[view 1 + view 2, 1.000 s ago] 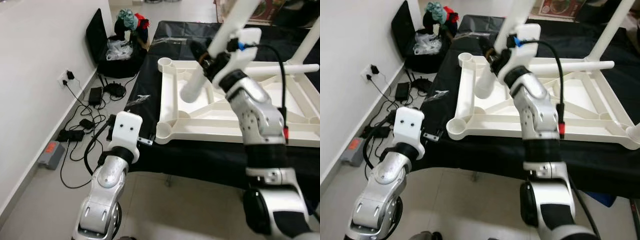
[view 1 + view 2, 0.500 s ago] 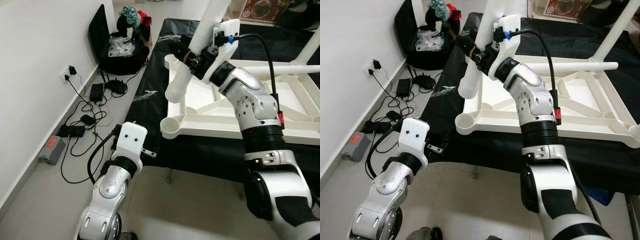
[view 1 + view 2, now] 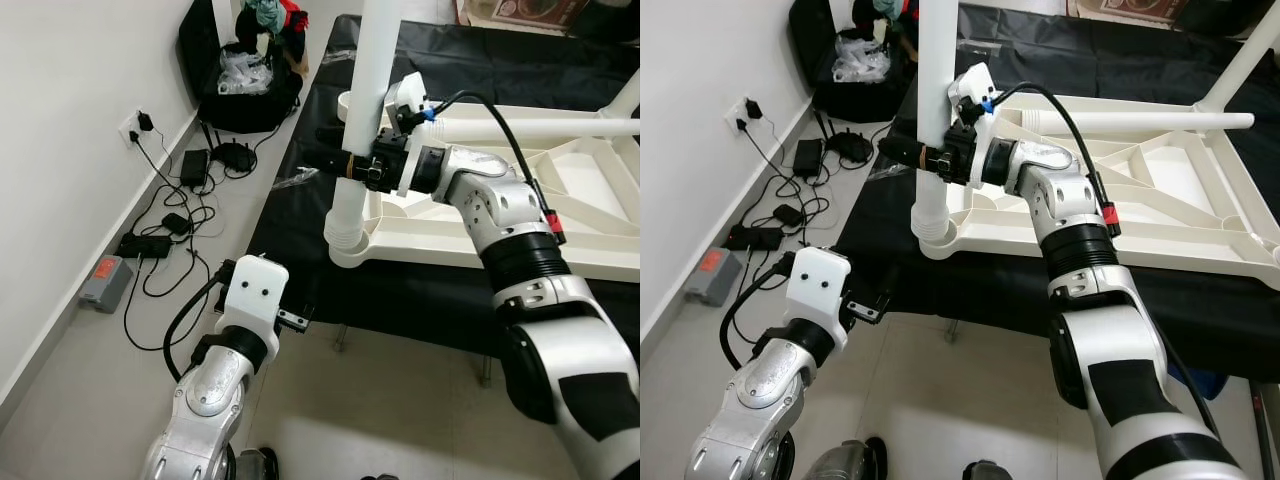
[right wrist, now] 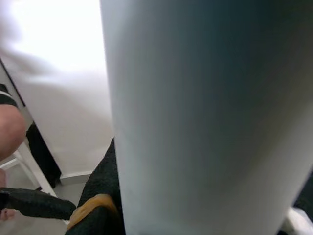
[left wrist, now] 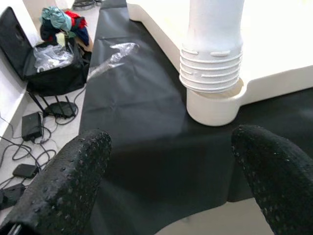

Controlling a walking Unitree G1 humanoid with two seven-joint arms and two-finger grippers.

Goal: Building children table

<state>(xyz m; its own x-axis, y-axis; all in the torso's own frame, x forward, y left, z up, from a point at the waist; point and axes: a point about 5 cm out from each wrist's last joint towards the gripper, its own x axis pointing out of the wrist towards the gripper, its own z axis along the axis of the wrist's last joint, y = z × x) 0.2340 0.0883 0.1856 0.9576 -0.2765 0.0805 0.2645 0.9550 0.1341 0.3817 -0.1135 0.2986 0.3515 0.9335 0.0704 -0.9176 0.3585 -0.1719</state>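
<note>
Leg: white table leg (image 3: 365,110) stands upright over the near-left corner socket (image 5: 215,104) of the upturned white tabletop (image 3: 1160,215); I read its ribbed end as resting in the socket mouth, not driven home.
Right fingers: my right gripper (image 3: 352,168) is clamped round the leg partway up, fingers closed on it.
Left fingers: my left gripper (image 5: 168,161) hangs low off the worktop's edge, fingers spread wide apart and holding nothing, aimed at the socket.
Worktop: black-covered worktop (image 3: 300,215) carries the tabletop, which lies near its left edge.
Risk, cross-seating: if I push while the leg is slightly tilted, I judge the ribs may jam on the socket rim.
Risk, sliding: nothing braces the tabletop, so a downward or sideways push could shove it along the black cover or towards the edge.
Risk, slip: smooth round plastic in a two-finger pinch may twist or slide through if I press hard.
Risk, floor: cables and chargers (image 3: 165,240) lie on the floor by the wall, a snag if I step left.
Hidden: top of the leg is cut off by the head views.
Hard to tell: how deep the ribs sit, and whether they thread or just press in.
Right wrist view: mostly blurred leg surface, so finger contact is unclear there.
</note>
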